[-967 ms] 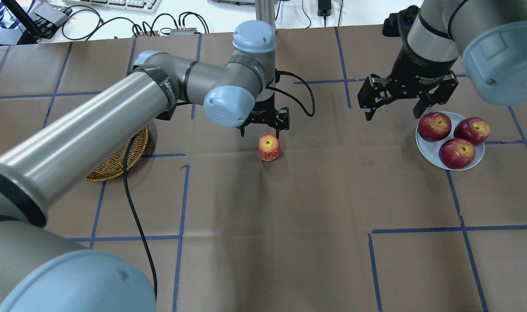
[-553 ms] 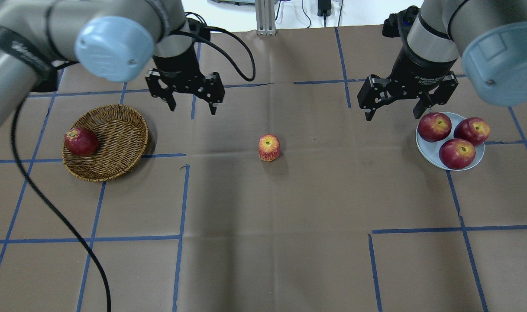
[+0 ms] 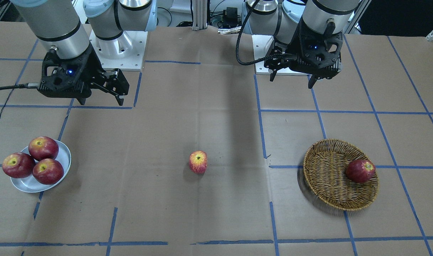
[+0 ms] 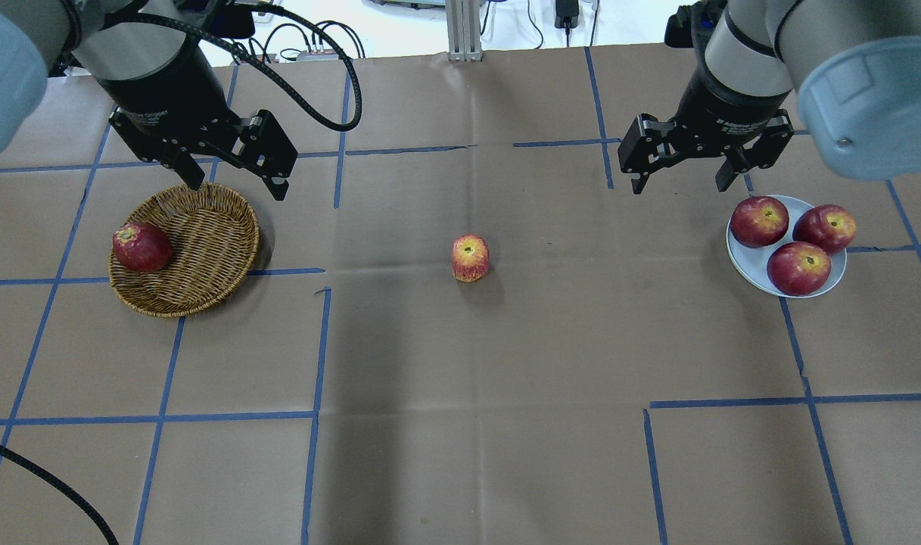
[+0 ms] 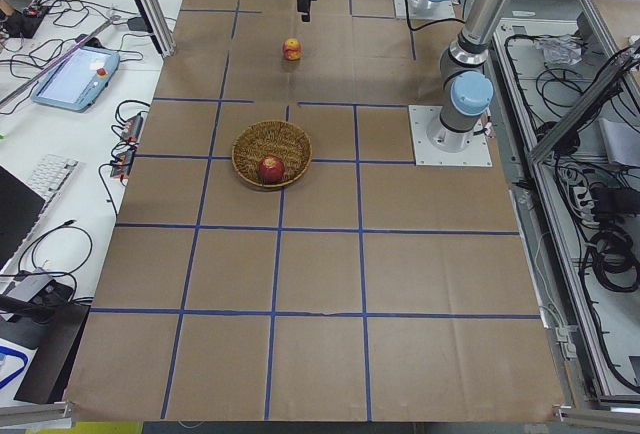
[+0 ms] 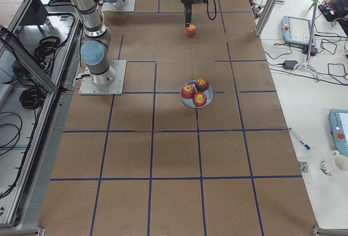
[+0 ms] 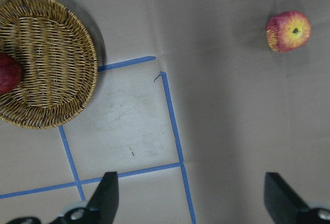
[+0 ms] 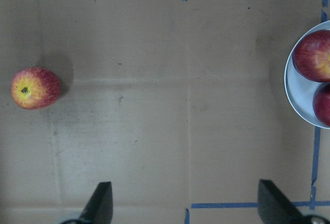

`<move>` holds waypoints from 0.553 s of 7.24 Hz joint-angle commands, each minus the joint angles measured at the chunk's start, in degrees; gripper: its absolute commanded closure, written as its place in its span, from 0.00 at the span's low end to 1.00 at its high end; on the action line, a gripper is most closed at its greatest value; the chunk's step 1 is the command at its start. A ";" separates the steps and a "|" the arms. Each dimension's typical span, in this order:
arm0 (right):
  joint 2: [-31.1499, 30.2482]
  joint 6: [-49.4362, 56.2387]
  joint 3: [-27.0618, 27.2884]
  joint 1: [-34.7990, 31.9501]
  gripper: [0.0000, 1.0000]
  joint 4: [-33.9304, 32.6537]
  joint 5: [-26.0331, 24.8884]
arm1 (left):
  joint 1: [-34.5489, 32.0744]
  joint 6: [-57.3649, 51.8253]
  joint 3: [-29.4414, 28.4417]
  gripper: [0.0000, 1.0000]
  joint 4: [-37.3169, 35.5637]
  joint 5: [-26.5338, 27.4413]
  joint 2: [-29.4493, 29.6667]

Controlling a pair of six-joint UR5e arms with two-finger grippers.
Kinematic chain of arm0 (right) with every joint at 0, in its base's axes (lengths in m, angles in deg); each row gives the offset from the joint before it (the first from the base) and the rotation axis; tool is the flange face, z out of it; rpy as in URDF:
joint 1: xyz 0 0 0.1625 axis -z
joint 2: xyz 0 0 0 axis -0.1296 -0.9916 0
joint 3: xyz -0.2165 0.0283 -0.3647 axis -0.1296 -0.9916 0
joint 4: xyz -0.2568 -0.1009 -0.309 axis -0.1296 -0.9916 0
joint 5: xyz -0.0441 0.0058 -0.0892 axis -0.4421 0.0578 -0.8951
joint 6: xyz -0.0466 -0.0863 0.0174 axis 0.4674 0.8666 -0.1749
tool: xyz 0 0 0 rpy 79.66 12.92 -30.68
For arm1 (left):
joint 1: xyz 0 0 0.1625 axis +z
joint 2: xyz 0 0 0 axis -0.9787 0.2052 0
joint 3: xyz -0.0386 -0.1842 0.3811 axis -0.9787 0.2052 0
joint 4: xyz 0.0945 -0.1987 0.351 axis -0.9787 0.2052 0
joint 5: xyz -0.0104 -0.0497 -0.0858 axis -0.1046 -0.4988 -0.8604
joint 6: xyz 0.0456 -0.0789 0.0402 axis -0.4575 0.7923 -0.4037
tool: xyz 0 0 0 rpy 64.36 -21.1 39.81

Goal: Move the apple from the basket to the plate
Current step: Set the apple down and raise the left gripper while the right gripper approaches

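The yellow-streaked apple (image 4: 470,258) stands alone on the brown paper mid-table, outside both containers; it also shows in the front view (image 3: 198,162) and both wrist views (image 7: 288,31) (image 8: 35,88). The wicker basket (image 4: 203,288) lies at the left. The pale blue plate (image 4: 749,265) lies at the right. My left gripper (image 4: 239,189) hangs open and empty above the basket's far rim. My right gripper (image 4: 679,188) hangs open and empty, just beyond and left of the plate. Both are well away from the apple.
One dark red apple (image 4: 141,247) lies in the basket's left side. Three dark red apples (image 4: 798,267) fill most of the plate. Blue tape lines mark a grid on the paper. A black cable (image 4: 331,113) loops from the left wrist.
My left arm has swung away from the mid-table apple to the left and now hangs over the basket's far rim. The apple stayed put. My right gripper shifted slightly farther back.
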State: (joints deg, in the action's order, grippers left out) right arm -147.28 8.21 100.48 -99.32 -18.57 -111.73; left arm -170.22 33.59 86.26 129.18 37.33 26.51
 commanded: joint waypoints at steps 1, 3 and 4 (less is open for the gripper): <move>5.37 -7.83 -3.87 -7.41 0.00 -2.46 -0.49 | -0.05 0.14 2.11 0.01 -0.79 0.02 -0.05; 12.04 -14.35 -5.56 -13.31 0.00 -8.05 -0.67 | -0.05 0.05 2.64 0.01 -1.41 0.11 -0.32; 15.30 -17.77 -5.65 -15.25 0.00 -11.57 -0.76 | -0.05 0.14 2.64 0.01 -1.41 0.02 -0.58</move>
State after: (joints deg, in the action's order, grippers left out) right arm -136.01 -5.42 95.22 -111.72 -26.02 -112.36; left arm -170.27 33.67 88.79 127.89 37.41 26.19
